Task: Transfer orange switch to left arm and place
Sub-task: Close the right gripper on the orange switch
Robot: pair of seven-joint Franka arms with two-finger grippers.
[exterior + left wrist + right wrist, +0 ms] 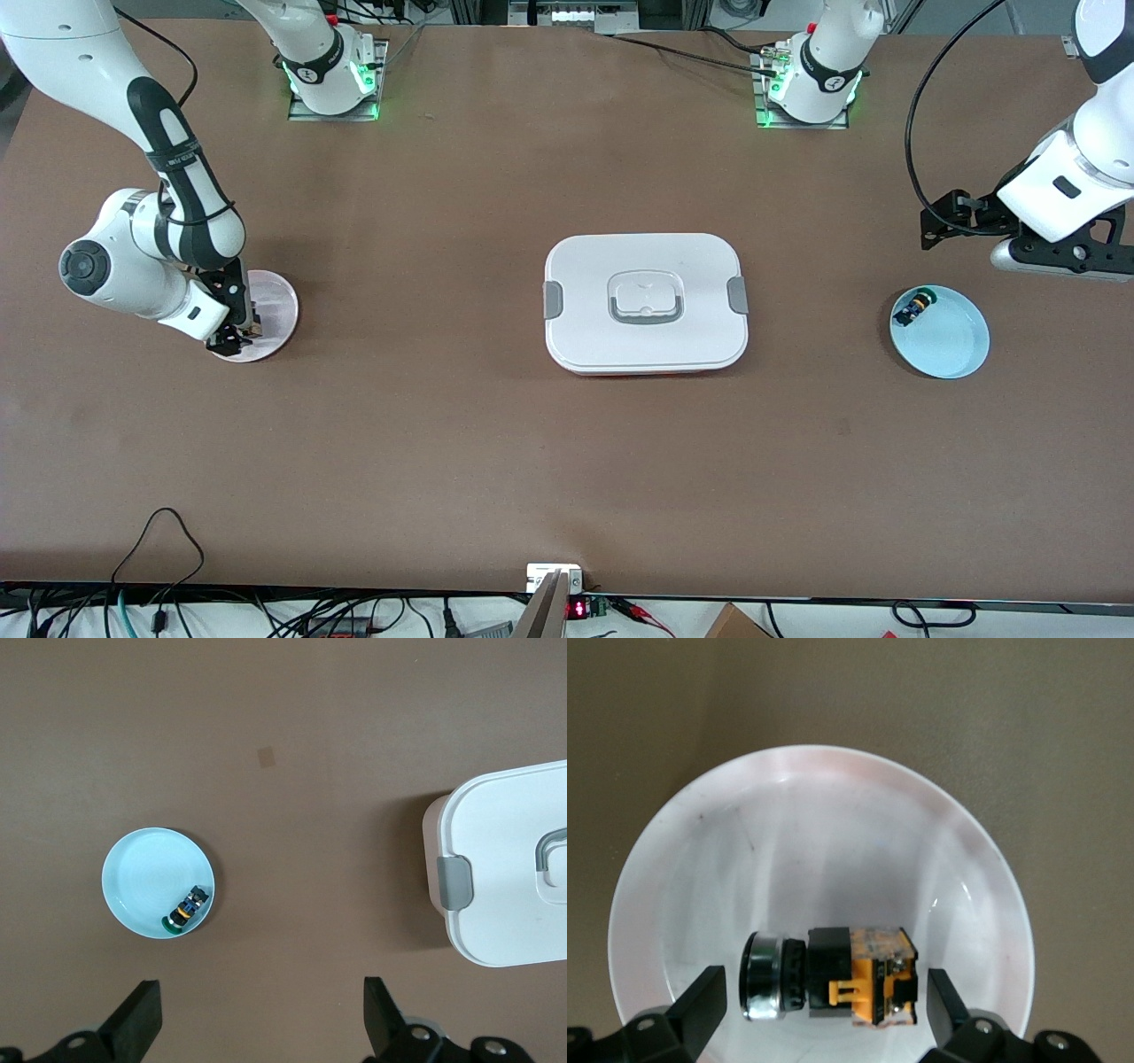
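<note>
Largely hidden in the front view, the switch (pixel 828 976) lies under the right gripper (pixel 232 337), whose body and arm cover it and part of the pink plate (pixel 276 306). Only the right wrist view shows it well, and even there both fingers (pixel 700 1005) are cut off at the frame edge.

The switch lies on its side on the plate: a dark, ribbed cylindrical end with a shiny ring, a black middle block, then an orange body with a small orange clip and metal bits. On the plate as that wrist view shows it, it sits slightly toward six o'clock, near the middle.

The right gripper is down at the plate with its fingers spread wide, one off each end of the switch. The switch sits between them, and neither finger touches it.

The left gripper (pixel 952 217) hangs in the air, waiting at the left arm's end of the table, over bare table by the blue plate (pixel 957 350); its fingers (pixel 137 1019) are also wide apart and hold nothing. A small black part (pixel 912 307) with blue and green bits lies in the blue plate near its rim; its detail is hard to make out.

The box (pixel 645 303) sits closed at the table's middle, between the two plates and well apart from both.
</note>
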